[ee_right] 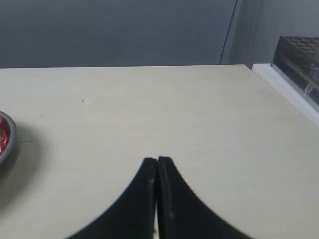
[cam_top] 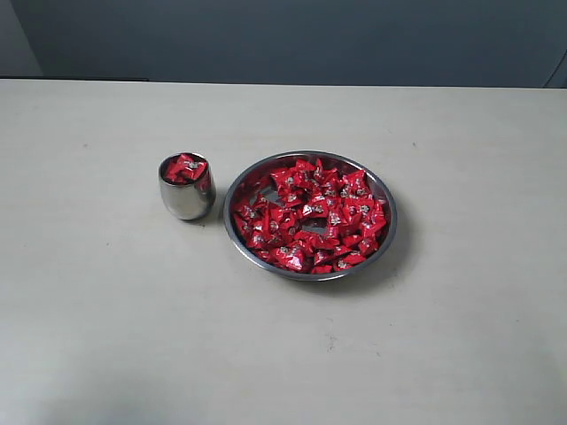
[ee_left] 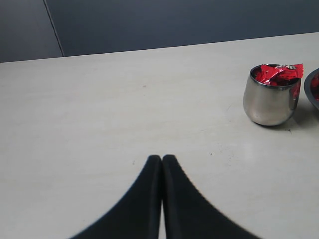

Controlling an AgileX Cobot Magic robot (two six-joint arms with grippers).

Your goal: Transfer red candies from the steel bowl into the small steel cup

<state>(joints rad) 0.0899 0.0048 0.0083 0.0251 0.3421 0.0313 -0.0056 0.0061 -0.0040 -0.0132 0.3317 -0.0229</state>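
Here, one bowl (cam_top: 260, 182), one cup (cam_top: 184, 203), perhaps forty red candies (cam_top: 319, 218)

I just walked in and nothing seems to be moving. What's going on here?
Nobody is handling anything right now. The left gripper and right gripper are both shut and empty, over the table. The small steel cup beside the steel bowl is filled with red candies, but most lie in the bowl.
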